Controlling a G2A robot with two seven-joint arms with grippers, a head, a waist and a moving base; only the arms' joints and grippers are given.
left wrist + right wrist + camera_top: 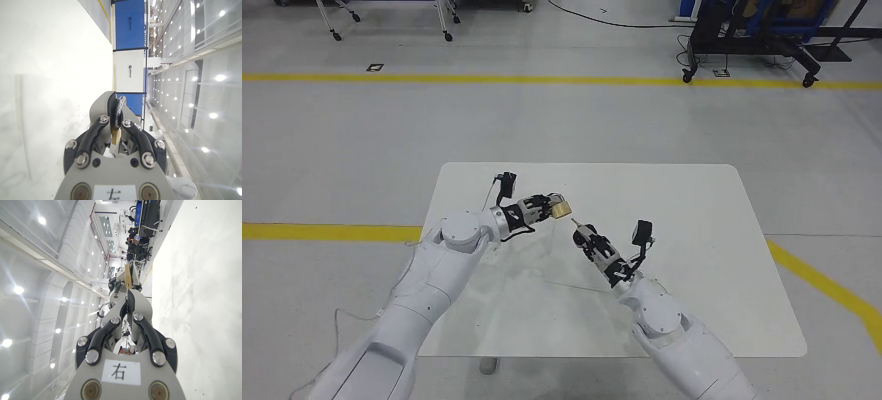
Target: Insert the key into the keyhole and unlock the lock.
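My left gripper (541, 209) is held above the table's middle, shut on a small brass padlock (560, 210). In the left wrist view the silver shackle (120, 108) is pinched between the fingertips of the left gripper (115, 103), with the brass body (115, 136) toward the right gripper. My right gripper (586, 237) faces it from close by, shut on a thin key (576, 226). In the right wrist view the key's blade (128, 292) sticks out of the right gripper (129, 297), its tip just short of the keyhole (128, 284) in the padlock (127, 275).
The white table (692, 200) carries nothing else; its edges lie well away from both grippers. Yellow floor lines (542, 78) and wheeled frames (752, 45) are far off on the floor.
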